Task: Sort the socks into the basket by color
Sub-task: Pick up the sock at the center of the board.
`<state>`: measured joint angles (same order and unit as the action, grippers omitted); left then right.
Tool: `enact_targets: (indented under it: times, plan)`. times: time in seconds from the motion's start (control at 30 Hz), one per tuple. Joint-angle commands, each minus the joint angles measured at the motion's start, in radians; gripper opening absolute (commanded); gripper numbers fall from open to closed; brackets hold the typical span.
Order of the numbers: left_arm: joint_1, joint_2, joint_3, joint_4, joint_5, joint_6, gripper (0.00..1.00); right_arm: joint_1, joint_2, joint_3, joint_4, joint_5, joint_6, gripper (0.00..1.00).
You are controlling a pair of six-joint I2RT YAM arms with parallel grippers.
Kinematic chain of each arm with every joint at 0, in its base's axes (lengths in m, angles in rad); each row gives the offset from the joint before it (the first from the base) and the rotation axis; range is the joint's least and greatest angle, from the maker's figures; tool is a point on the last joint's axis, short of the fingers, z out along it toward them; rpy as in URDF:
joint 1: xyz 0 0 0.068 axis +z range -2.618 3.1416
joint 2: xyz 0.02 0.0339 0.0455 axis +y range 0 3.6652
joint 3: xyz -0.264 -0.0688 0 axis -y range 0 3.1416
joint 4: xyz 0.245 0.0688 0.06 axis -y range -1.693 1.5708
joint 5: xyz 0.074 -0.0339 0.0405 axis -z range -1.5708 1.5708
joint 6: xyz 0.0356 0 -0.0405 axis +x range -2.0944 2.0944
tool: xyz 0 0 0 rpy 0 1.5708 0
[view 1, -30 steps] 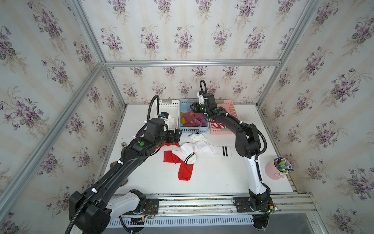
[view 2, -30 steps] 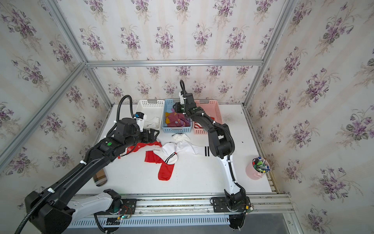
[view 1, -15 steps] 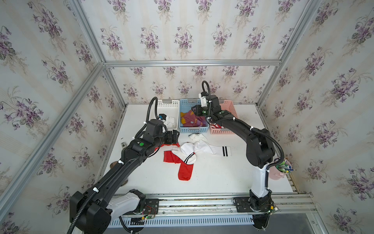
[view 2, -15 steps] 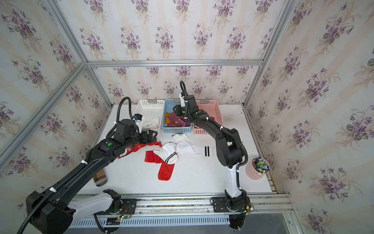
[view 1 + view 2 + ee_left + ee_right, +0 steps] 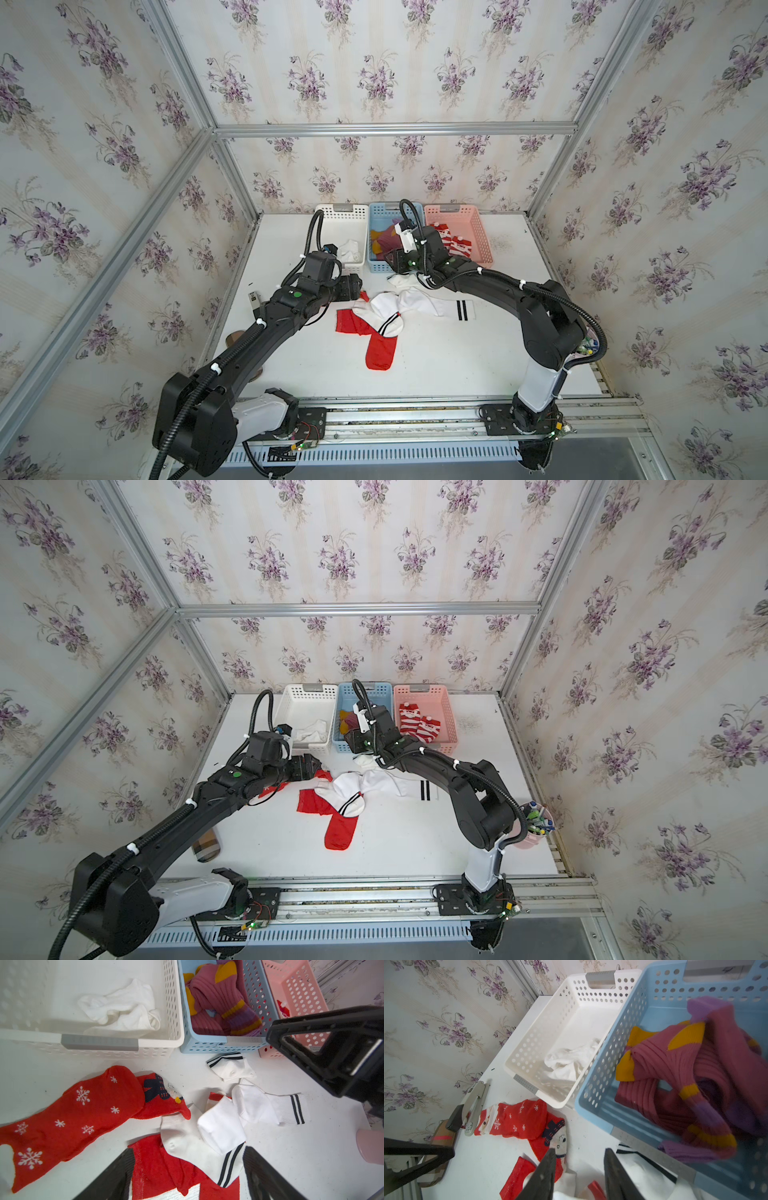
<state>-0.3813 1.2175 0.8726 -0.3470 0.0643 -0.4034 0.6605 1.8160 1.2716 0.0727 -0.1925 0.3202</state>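
White socks with black stripes (image 5: 419, 305) and red socks (image 5: 380, 351) lie in a pile mid-table. A red snowflake sock (image 5: 72, 1118) lies next to it. My left gripper (image 5: 188, 1153) hangs open over the pile's near edge, one striped cuff (image 5: 228, 1167) between its fingers, untouched. My right gripper (image 5: 580, 1152) is open and empty above the table, just in front of the blue basket (image 5: 384, 216), which holds maroon socks (image 5: 685, 1059). The white basket (image 5: 340, 216) holds a white sock (image 5: 124, 1007). Striped Santa socks (image 5: 419, 725) lie in the pink basket (image 5: 446, 712).
A pink cup of pens (image 5: 536, 825) stands at the table's right edge by the right arm. A metal hand tool (image 5: 475, 1101) and a brown flat object (image 5: 206, 845) lie along the left edge. Papered walls close in three sides.
My right gripper has drawn back from over the blue basket to just in front of it, at the same height. The left gripper has come down a little.
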Motion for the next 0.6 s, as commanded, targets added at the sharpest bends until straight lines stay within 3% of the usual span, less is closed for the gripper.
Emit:
enact_targets:
  times: [0.0, 0.23, 0.57]
  plan:
    - [0.001, 0.002, -0.034, 0.052, 0.016, -0.031, 0.81, 0.012, -0.025, -0.044, 0.042, 0.021, 0.029, 0.4]
    - [-0.012, 0.028, -0.126, 0.168, 0.082, -0.097, 0.76, 0.016, -0.047, -0.131, 0.048, 0.059, 0.076, 0.4]
    - [-0.079, 0.156, -0.13, 0.261, 0.108, -0.14, 0.65, 0.014, -0.076, -0.17, 0.017, 0.129, 0.082, 0.4]
